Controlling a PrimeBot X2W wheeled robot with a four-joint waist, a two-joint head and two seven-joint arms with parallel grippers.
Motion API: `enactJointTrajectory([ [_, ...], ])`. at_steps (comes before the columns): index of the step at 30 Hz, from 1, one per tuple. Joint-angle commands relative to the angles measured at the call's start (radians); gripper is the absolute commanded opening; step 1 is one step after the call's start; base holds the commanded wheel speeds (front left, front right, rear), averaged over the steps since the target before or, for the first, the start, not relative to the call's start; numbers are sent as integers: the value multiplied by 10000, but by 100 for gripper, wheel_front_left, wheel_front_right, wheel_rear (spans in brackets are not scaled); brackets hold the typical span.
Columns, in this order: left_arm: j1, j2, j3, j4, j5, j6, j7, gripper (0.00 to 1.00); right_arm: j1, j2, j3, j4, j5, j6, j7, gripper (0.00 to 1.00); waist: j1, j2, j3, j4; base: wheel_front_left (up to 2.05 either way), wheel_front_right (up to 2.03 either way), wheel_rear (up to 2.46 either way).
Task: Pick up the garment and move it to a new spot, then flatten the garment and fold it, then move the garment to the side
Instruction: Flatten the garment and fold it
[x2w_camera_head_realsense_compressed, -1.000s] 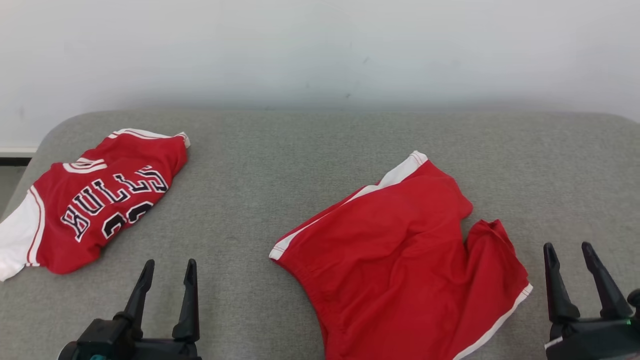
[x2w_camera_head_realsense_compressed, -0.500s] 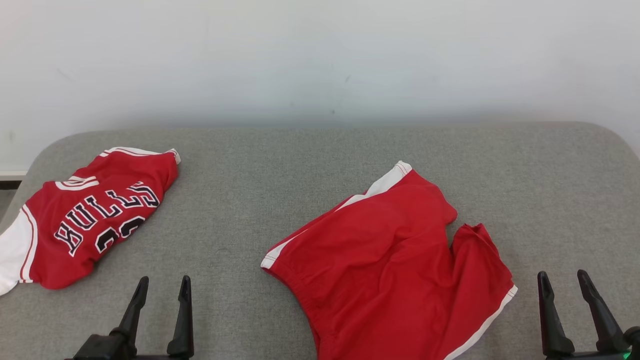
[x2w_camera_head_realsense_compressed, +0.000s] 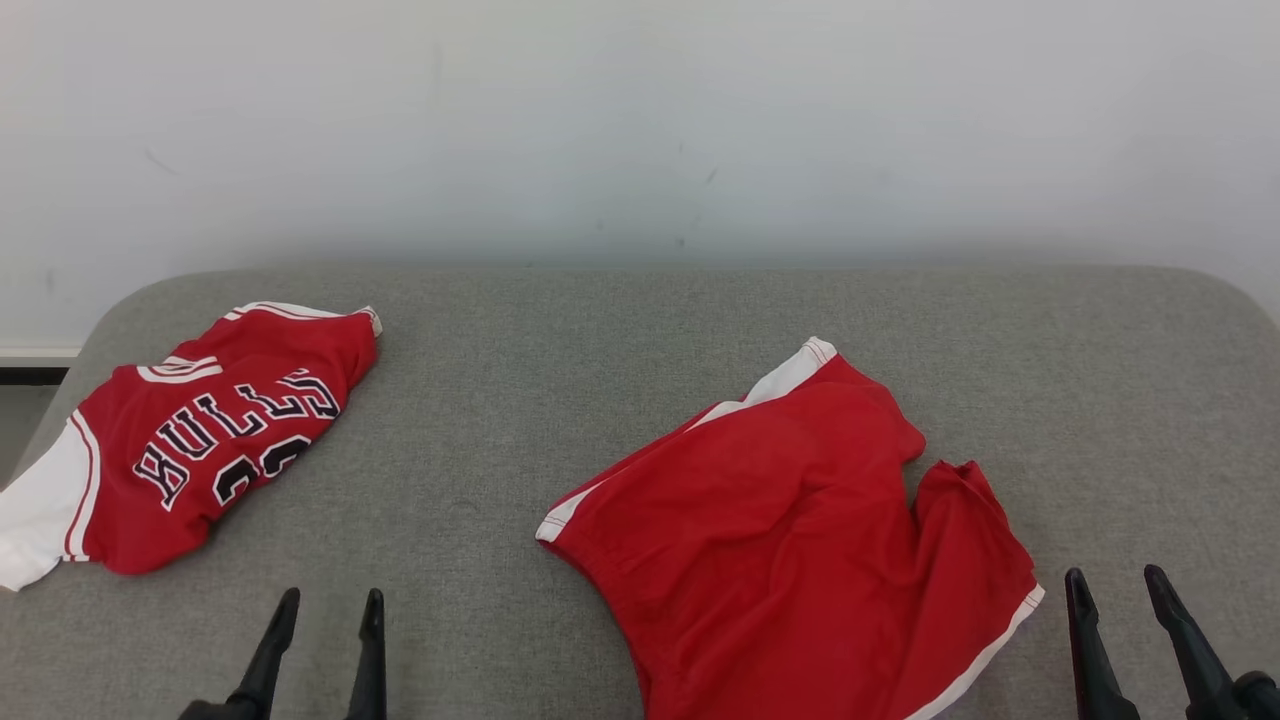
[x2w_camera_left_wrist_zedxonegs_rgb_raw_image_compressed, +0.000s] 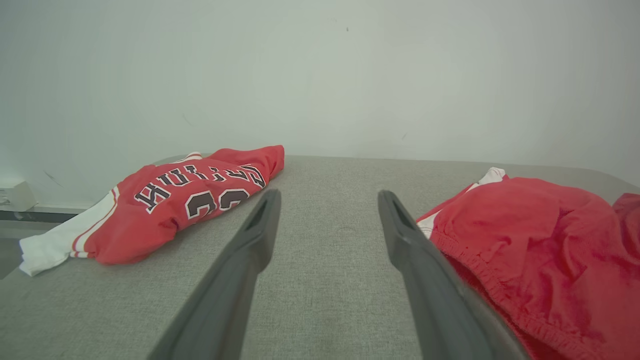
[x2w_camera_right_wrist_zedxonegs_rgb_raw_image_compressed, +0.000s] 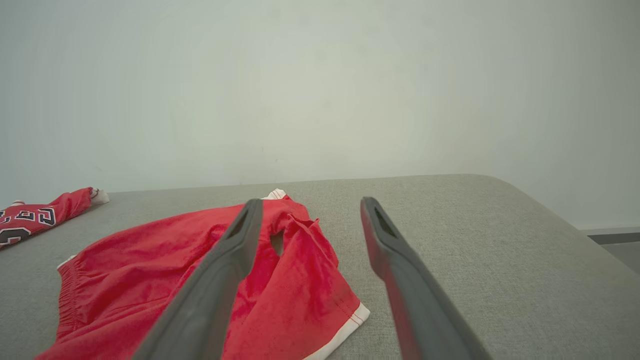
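A crumpled red garment, a pair of shorts (x2w_camera_head_realsense_compressed: 790, 540) with white side stripes, lies right of centre on the grey padded surface (x2w_camera_head_realsense_compressed: 600, 330). A second red garment, a jersey (x2w_camera_head_realsense_compressed: 210, 440) with "BULLS" lettering, lies at the far left. My left gripper (x2w_camera_head_realsense_compressed: 332, 595) is open at the bottom left, between the two garments and touching neither. The right gripper (x2w_camera_head_realsense_compressed: 1115, 573) stands open just right of the shorts' hem. In the left wrist view the left gripper (x2w_camera_left_wrist_zedxonegs_rgb_raw_image_compressed: 328, 195) frames bare fabric between jersey (x2w_camera_left_wrist_zedxonegs_rgb_raw_image_compressed: 185, 200) and shorts (x2w_camera_left_wrist_zedxonegs_rgb_raw_image_compressed: 540, 250). The right gripper (x2w_camera_right_wrist_zedxonegs_rgb_raw_image_compressed: 311, 201) hovers open over the bare surface.
A plain white wall (x2w_camera_head_realsense_compressed: 640, 120) stands behind the surface. The surface has rounded corners at the far left (x2w_camera_head_realsense_compressed: 110, 310) and far right (x2w_camera_head_realsense_compressed: 1230, 295). The jersey's white sleeve (x2w_camera_head_realsense_compressed: 35, 510) reaches the left edge.
The head camera has tilted, so the whole picture sits lower and less of both grippers shows. Neither garment has shifted on the surface, and both grippers stay open.
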Motion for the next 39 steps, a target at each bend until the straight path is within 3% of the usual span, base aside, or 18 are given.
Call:
enactJointTrajectory([
  [1,171,56,-67,40,67,-5,-7,100,106,-62,-15,55,-35,-25,-2,100,1,0,9,17,0,0,0],
  [7,292,509,-1479,425,63,-6,-7,100,-104,-393,-90,827,1,-25,-2,100,1,0,114,70,0,0,0],
  [13,136,1203,-4038,1110,-400,-2,-7,100,-631,-980,9,2044,149,-25,-2,100,1,0,285,64,0,0,0],
  [17,-194,1365,-5395,1500,-723,-3,-7,100,-1095,-1263,131,2954,201,-25,5,100,1,0,428,30,0,0,0],
  [27,-1470,1003,-7048,2649,-1320,-4,-7,100,-2725,-1610,1075,5127,672,-25,5,100,1,0,1035,-95,0,0,0],
  [39,-2726,539,-7948,3980,-1779,-4,-7,100,-4287,-1621,2200,6953,1321,-25,1,100,1,0,1590,35,0,0,0],
])
